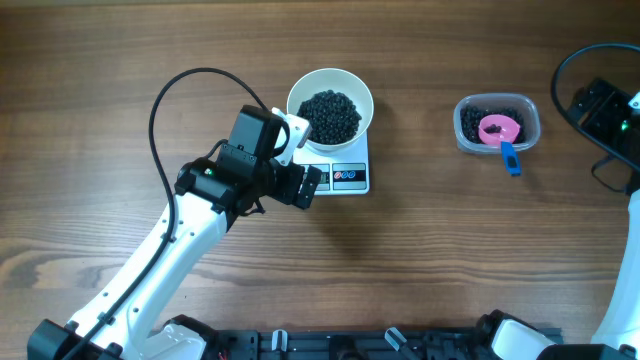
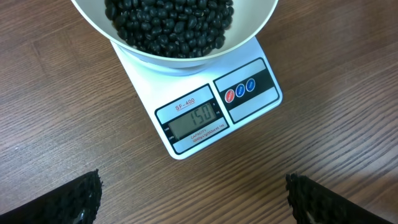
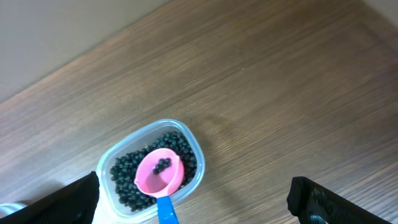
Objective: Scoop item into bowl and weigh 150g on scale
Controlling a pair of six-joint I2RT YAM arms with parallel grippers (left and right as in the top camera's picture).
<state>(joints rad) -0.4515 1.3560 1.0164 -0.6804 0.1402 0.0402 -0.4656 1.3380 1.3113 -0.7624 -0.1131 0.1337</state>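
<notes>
Left gripper (image 2: 196, 202), jaws wide — scale (image 2: 205, 106) just beyond, bowl (image 2: 256, 25) of beans (image 2: 168, 25) atop

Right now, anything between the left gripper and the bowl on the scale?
Nothing loose. The open left gripper faces bare table, then the display end of the scale. The bowl sits on the scale just beyond it, filled with black beans.

Writing on the scale (image 2: 211, 84)
Its grey display (image 2: 194, 122) shows 150, with SF-400 printed just above; the smaller print below is unreadable.
</notes>
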